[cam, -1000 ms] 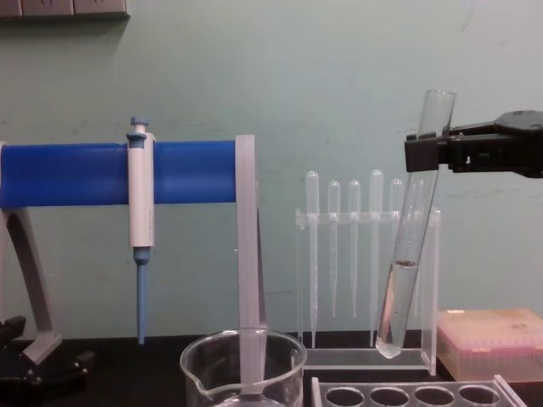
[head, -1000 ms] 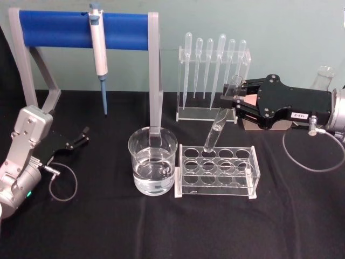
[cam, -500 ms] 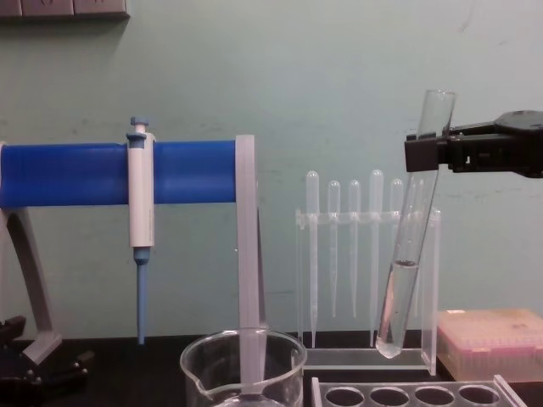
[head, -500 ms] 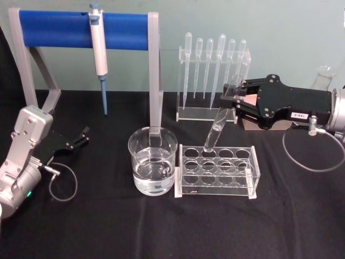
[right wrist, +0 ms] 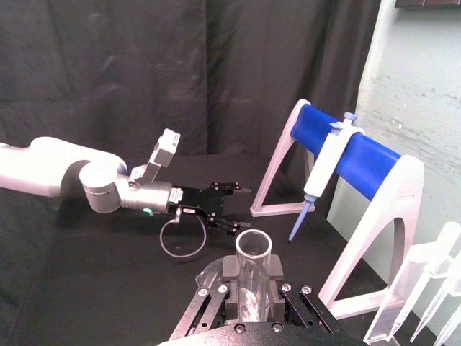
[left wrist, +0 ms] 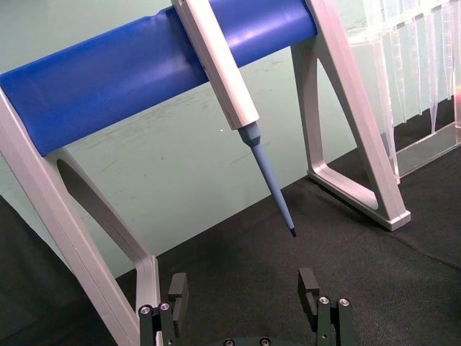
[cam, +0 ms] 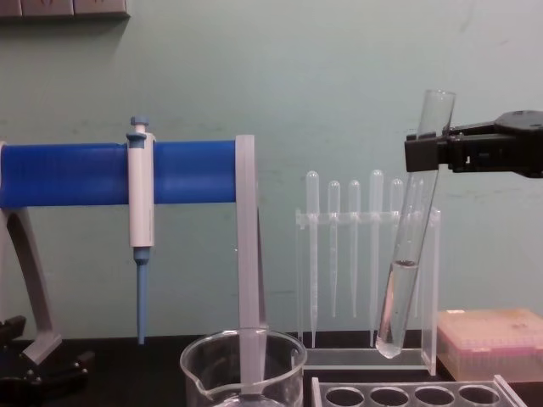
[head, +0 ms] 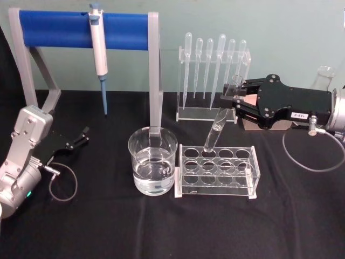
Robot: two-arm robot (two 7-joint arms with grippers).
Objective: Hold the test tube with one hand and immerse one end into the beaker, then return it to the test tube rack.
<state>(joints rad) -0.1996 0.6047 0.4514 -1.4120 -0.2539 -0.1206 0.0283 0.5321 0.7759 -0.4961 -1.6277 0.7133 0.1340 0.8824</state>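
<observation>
In the head view, the right gripper's [head: 228,103] jaws are clamped on the upper part of the test tube [head: 218,123], which hangs tilted with its round bottom just over a back hole of the test tube rack [head: 252,174]. The beaker [head: 152,167] of water stands just beside the rack. The left gripper [head: 81,136] rests at the table's left, jaws apart.

The left wrist view shows those jaws open below the pipettor [left wrist: 223,76].

In the right wrist view, the tube's rim stands up between the fingers [right wrist: 230,280].

In the chest view, the tube's bottom hangs clear above the rack.
</observation>
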